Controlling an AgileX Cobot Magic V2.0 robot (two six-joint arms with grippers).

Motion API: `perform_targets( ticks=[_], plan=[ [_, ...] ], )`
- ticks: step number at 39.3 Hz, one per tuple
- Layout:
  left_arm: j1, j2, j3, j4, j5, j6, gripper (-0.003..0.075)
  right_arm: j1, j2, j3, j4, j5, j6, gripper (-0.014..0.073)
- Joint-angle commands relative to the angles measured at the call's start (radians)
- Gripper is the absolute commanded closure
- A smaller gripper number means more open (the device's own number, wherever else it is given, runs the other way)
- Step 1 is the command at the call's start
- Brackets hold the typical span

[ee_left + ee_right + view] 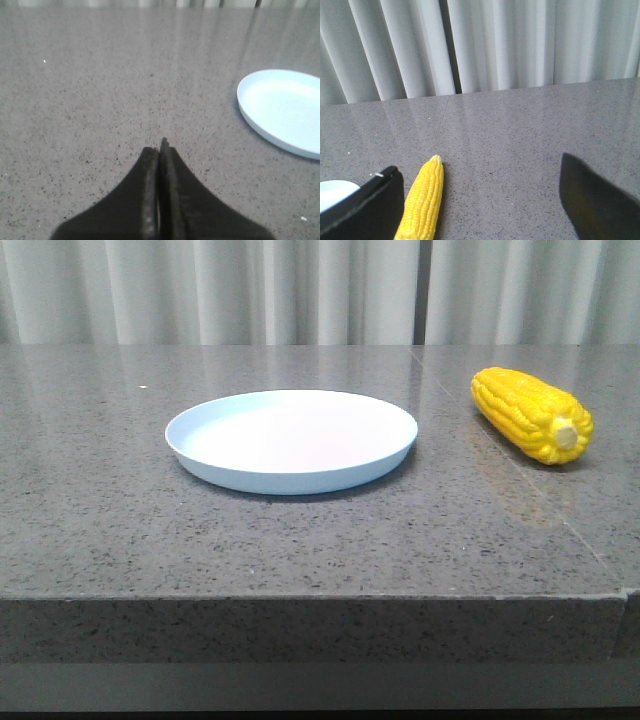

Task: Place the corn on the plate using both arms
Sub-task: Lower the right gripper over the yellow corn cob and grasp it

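The bright yellow corn cob with rows of kernels (532,413) lies on the speckled grey stone table (300,540), to the right of the round pale blue-white plate (291,440) and apart from it, pale stub end toward the near edge. The right gripper (480,200) has its dark fingers spread wide, the cob just beside one of them. The left gripper (160,150) hangs over bare table left of the plate, fingers pressed together.

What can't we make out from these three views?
- Front view: neither arm shows; only the plate and corn on the table.
- Left wrist: plate cut off by the frame edge; corn out of view. Left hand is shut.
- Right wrist: corn's lower end cut by the frame; plate mostly hidden behind a finger of the open right hand.
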Motion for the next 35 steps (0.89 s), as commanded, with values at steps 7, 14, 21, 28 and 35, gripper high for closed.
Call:
perform_targets(
  ticks=[7,14,21,28,35],
  plan=[
    [0.002,-0.198,-0.001,0.01,-0.075,-0.004,0.0741,-0.005,0.098,-0.078,0.024,-0.047,-0.009,-0.0058],
    [0.002,-0.218,-0.001,0.01,-0.075,-0.004,0.0741,0.0,0.326,-0.207,0.035,0.079,-0.009,-0.0058],
    [0.002,-0.218,-0.001,0.01,-0.075,-0.004,0.0741,0.046,0.576,-0.34,0.099,0.235,-0.009,-0.0058],
    [0.002,-0.218,-0.001,0.01,-0.075,-0.004,0.0741,0.141,0.787,-0.447,0.162,0.272,-0.009,-0.0058],
    [0.002,-0.218,-0.001,0.01,-0.075,-0.004,0.0741,0.215,1.003,-0.555,0.177,0.273,-0.009,-0.0058]
  ],
)
